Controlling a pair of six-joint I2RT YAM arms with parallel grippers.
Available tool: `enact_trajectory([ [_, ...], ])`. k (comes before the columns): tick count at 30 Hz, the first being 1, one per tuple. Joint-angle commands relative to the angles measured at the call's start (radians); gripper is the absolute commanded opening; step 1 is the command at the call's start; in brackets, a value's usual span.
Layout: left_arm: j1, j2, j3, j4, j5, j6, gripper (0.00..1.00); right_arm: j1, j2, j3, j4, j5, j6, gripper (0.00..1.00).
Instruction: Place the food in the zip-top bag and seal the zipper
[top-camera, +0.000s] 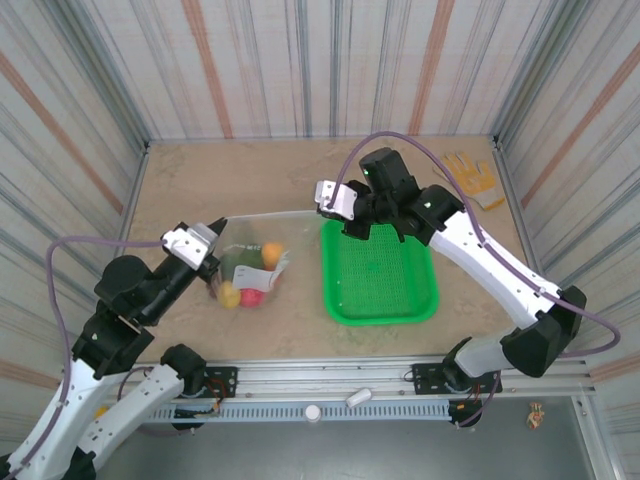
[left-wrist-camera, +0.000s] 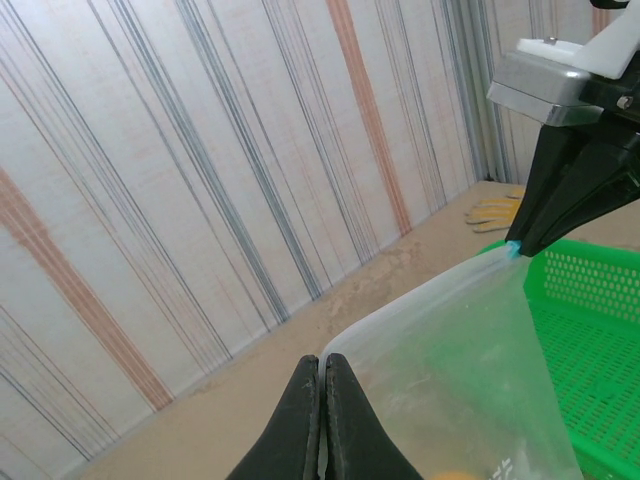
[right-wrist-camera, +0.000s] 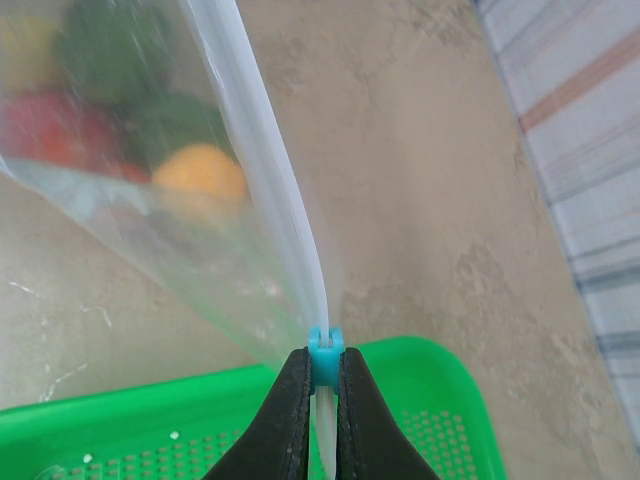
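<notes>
**Left gripper**: jaws closed on one end corner of the zip-top bag, with the film pinched between the fingertips. From this pinch the zipper runs forward and to the right. It drops slightly to the right gripper.

**Right gripper:** jaws closed on the blue slider at the opposite end of the zipper. In the right wrist view the strip leaves the fingertips straight ahead, leaning slightly left, as a narrow whitish band. Whether the strip is pressed shut along its length cannot be determined.

**Bag orientation:** in the top view the mouth edge is stretched between the two grippers. The long axis of the zipper runs from one gripper to the other, nearly level with a slight bow. The bag body hangs below this line.

**Food**: gathered in the bottom of the bag, below and just beside the left gripper and well apart from the right gripper. Orange, yellow, magenta and dark green pieces show through the film. Contact between the bag bottom and the table cannot be determined.

**Surroundings:** the green basket lies directly under the right gripper. Its rim appears just below the fingertips in the right wrist view. A glove lies on the table beyond the right gripper.
</notes>
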Motion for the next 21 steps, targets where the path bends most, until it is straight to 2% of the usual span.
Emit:
enact_trajectory([
  [1, 0.001, -0.037, 0.016, 0.112, -0.068, 0.004, 0.00, -0.045, -0.050, -0.049, -0.038, 0.140, 0.064, 0.00],
  [5, 0.000, -0.042, 0.010, 0.094, -0.048, -0.027, 0.00, -0.037, -0.088, -0.081, -0.039, 0.122, 0.086, 0.00],
  [12, 0.000, -0.136, -0.010, -0.064, 0.033, -0.205, 0.00, 0.105, -0.198, -0.132, -0.133, 0.196, 0.118, 0.00],
  [15, 0.001, -0.157, -0.020, -0.119, 0.002, -0.267, 0.00, 0.130, -0.233, -0.124, -0.142, 0.192, 0.160, 0.00],
  [18, 0.000, -0.081, -0.004, -0.155, -0.061, -0.300, 0.00, 0.123, -0.227, -0.131, -0.065, 0.185, 0.189, 0.00],
  [21, 0.000, 0.089, 0.017, -0.140, -0.130, -0.372, 0.00, 0.093, -0.148, -0.113, 0.023, 0.185, 0.211, 0.00],
])
